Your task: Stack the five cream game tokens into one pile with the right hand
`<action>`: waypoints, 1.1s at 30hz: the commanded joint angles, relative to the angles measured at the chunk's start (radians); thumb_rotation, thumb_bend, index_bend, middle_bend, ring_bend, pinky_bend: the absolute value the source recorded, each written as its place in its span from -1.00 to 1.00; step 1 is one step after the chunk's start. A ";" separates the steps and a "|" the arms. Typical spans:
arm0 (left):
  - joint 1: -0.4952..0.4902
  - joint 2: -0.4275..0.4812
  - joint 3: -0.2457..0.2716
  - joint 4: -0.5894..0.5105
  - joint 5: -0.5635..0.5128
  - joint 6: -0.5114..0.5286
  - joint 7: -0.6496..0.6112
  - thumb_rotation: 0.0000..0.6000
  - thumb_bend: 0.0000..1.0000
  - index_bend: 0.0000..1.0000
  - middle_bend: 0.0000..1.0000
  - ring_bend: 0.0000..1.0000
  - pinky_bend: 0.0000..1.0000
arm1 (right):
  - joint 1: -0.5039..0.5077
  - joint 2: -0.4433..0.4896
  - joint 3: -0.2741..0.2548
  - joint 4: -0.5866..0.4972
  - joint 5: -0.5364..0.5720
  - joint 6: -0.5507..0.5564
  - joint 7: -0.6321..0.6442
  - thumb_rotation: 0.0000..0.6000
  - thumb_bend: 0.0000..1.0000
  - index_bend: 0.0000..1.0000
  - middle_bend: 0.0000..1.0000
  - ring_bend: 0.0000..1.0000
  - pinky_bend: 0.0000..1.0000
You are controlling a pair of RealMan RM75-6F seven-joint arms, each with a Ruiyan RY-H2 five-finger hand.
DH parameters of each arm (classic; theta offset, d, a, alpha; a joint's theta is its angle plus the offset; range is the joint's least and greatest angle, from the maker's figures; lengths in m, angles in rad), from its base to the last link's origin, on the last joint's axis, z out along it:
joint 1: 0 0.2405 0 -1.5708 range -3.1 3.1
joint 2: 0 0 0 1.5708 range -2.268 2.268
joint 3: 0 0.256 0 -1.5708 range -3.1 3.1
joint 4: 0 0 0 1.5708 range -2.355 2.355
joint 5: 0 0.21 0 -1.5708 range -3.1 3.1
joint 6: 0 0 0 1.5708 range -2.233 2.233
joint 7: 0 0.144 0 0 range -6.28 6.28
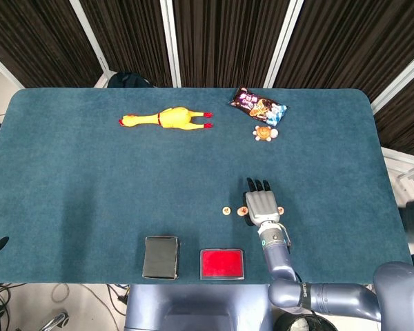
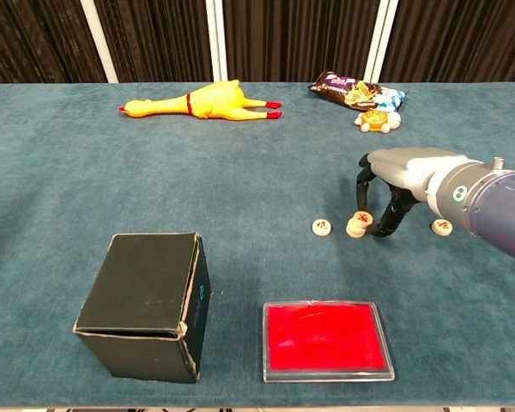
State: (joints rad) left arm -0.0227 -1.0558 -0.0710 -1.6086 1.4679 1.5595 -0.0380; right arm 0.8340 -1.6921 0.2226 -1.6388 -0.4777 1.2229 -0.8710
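Note:
My right hand [image 2: 405,171] arches over a small pile of cream tokens [image 2: 356,228] right of the table's middle, fingertips [image 2: 383,225] down on the cloth. The top token [image 2: 361,219] sits tilted on the pile, pinched between thumb and a finger. One loose cream token [image 2: 322,227] lies just left of the pile and another [image 2: 443,227] lies to the right of the hand. From above, the hand [image 1: 261,203] covers part of the pile; the left token [image 1: 225,210] and the right token [image 1: 281,209] show beside it. My left hand is mostly out of sight.
A black box [image 2: 143,302] and a red tray [image 2: 325,337] stand near the front edge. A yellow rubber chicken [image 2: 202,101], a snack bag [image 2: 350,89] and a small toy [image 2: 377,121] lie at the back.

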 commanded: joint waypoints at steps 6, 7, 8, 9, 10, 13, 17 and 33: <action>0.000 0.000 -0.001 0.001 -0.002 0.000 -0.001 1.00 -0.76 -0.73 -1.00 -1.00 -0.94 | 0.000 0.011 0.000 -0.011 0.004 0.007 -0.005 1.00 -0.23 -0.11 -1.00 -1.00 -1.00; 0.000 0.000 -0.001 0.001 -0.003 0.000 -0.002 1.00 -0.76 -0.73 -1.00 -1.00 -0.94 | -0.001 0.015 0.001 -0.014 0.004 0.010 -0.004 1.00 -0.23 -0.11 -1.00 -1.00 -1.00; 0.000 0.000 -0.001 0.001 -0.004 -0.001 -0.003 1.00 -0.76 -0.73 -1.00 -1.00 -0.94 | -0.003 0.022 0.001 -0.018 0.002 0.013 -0.003 1.00 -0.23 -0.12 -1.00 -1.00 -1.00; 0.000 0.000 -0.002 0.001 -0.004 -0.001 -0.003 1.00 -0.76 -0.73 -1.00 -1.00 -0.94 | -0.005 0.027 0.001 -0.021 0.000 0.015 -0.002 1.00 -0.23 -0.12 -1.00 -1.00 -1.00; 0.000 0.000 -0.001 0.001 -0.004 -0.001 -0.003 1.00 -0.76 -0.73 -1.00 -1.00 -0.94 | -0.009 0.038 0.002 -0.026 -0.002 0.019 0.001 1.00 -0.23 -0.13 -1.00 -1.00 -1.00; 0.000 0.000 -0.001 0.001 -0.002 0.000 -0.002 1.00 -0.76 -0.73 -1.00 -1.00 -0.94 | -0.024 0.070 -0.002 -0.035 -0.005 0.023 0.013 1.00 -0.23 -0.13 -1.00 -1.00 -1.00; 0.000 -0.001 0.000 0.001 0.004 0.003 0.003 1.00 -0.76 -0.72 -1.00 -1.00 -0.94 | -0.051 0.105 -0.017 -0.041 -0.008 0.019 0.041 1.00 -0.23 -0.13 -1.00 -1.00 -1.00; 0.001 -0.002 -0.002 0.001 -0.002 0.005 0.007 1.00 -0.76 -0.73 -1.00 -1.00 -0.94 | -0.145 0.131 -0.079 0.066 -0.077 -0.011 0.165 1.00 -0.22 -0.13 -1.00 -1.00 -1.00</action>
State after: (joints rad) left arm -0.0214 -1.0578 -0.0733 -1.6080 1.4658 1.5645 -0.0311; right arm 0.6945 -1.5561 0.1476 -1.5826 -0.5470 1.2143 -0.7133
